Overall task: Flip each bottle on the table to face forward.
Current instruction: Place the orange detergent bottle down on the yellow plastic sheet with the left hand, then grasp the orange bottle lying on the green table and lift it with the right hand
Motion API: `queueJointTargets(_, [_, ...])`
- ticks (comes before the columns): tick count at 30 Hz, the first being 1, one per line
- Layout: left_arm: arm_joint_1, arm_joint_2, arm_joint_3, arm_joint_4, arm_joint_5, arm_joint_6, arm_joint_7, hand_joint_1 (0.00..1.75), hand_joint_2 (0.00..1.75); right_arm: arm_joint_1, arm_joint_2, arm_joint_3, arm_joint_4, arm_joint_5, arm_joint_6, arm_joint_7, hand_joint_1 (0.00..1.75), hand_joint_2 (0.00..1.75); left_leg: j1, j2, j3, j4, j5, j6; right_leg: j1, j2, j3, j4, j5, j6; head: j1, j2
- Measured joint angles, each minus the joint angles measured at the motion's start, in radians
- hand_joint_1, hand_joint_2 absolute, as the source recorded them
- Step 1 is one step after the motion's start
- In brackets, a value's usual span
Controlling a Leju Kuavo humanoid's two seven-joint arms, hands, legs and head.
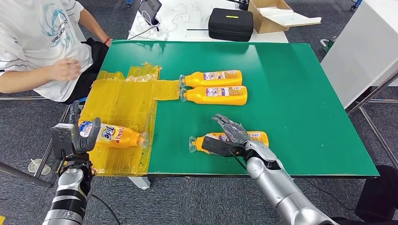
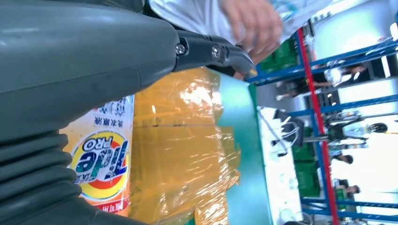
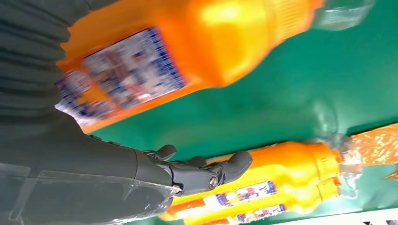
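- While four orange bottles lie on their sides on the green desk [image 1: 305,117], the nearest bottle [image 1: 258,137] is seen directly under the right robot hand [image 1: 230,136], close to the desk's front edge.
- The long axis of that bottle is laid across the desk, its clear cap pointed toward the robot's left and its base toward the right.
- The right robot hand is placed over the bottle's middle from above, fingers [image 1: 228,124] fanned across the body; whether a grip is actually made cannot be told from the head view.
- In the right wrist view the bottle's back label is shown close against the palm, with a dark finger [image 3: 220,171] stretched out beyond it, so the hold is judged loose at best.
- The left robot hand [image 1: 77,138] is open beside a Tide bottle [image 1: 115,136], laid on the yellow taped sheet [image 1: 126,103] at the desk's left side, front logo outward and cap pointed right.
- Two further bottles [image 1: 213,86] are lain side by side at mid-desk, touching or nearly so, back labels up and caps to the left.
- The coming move is judged to be a roll about the long axis, so the nearest bottle is best served by the right arm.
- A seated person [image 1: 42,47] is seen at the far left corner, apart from the bottles.
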State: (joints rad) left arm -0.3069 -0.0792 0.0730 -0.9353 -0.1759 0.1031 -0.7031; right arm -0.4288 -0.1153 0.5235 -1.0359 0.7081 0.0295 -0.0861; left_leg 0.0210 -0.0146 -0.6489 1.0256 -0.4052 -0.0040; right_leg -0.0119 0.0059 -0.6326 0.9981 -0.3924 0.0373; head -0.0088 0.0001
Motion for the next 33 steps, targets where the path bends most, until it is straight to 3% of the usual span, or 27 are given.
queueJointTargets(14, [0.024, -0.033, 0.015, -0.051, 0.033, 0.010, 0.000, 0.00, 1.75, 0.040, -0.195, 0.055, -0.214, -0.090, 0.131, -0.022, 0.00, 1.75, 0.000, 0.000, -0.001, 0.000, 0.000, 0.000, 0.000, 0.000, 0.000, 0.000, 0.000, 0.000, 0.000, 0.000])
queueJointTargets(25, [0.024, -0.052, 0.015, -0.046, 0.060, -0.008, 0.000, 0.00, 1.75, 0.020, -0.346, 0.105, -0.271, -0.130, 0.260, 0.041, 0.00, 1.75, 0.000, 0.000, -0.001, 0.000, 0.000, 0.000, -0.001, 0.000, 0.000, 0.000, 0.000, 0.000, 0.000, 0.000])
queueJointTargets(33, [0.024, -0.069, 0.014, -0.023, 0.061, -0.019, 0.000, 0.00, 1.75, 0.022, -0.387, 0.142, -0.256, -0.123, 0.241, 0.094, 0.00, 1.75, 0.000, 0.000, -0.001, 0.000, 0.000, 0.000, 0.000, 0.000, -0.001, 0.000, 0.000, 0.000, 0.000, 0.000])
